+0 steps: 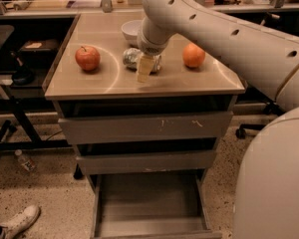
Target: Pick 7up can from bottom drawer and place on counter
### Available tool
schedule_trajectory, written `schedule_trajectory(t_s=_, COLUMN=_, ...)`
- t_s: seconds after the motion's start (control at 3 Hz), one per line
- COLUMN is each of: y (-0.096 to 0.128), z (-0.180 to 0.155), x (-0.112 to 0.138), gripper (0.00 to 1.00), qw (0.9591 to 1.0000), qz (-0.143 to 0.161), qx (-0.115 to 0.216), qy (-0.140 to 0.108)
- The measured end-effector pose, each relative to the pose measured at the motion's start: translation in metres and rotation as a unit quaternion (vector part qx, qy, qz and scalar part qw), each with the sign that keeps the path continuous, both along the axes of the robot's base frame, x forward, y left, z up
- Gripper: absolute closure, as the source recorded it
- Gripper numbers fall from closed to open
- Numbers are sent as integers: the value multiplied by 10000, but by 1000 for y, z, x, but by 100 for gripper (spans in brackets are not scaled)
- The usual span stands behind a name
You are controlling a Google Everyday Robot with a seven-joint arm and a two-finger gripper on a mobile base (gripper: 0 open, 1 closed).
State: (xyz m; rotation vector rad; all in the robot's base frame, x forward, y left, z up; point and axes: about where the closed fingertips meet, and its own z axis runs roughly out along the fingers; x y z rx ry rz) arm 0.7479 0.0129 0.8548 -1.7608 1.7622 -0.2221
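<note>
The claw (144, 69), fully open, sits against the 7up can (131, 58) behind it; a snagging retreat could roll it off the surface (109, 86).

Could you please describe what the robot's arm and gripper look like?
The arm is a thick, smooth, off-white tube with rounded joints and a row of small dark round holes along its shell; no cables show. The gripper, at the 7up can on the counter, is narrower, blocky and pale cream-yellow, darker than the arm.
</note>
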Motion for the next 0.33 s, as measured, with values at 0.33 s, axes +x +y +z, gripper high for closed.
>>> schedule_trajectory(t_s=0.33, y=0, z=0, x=0, gripper=0, qw=10000, qz=0, qx=0, qy=0)
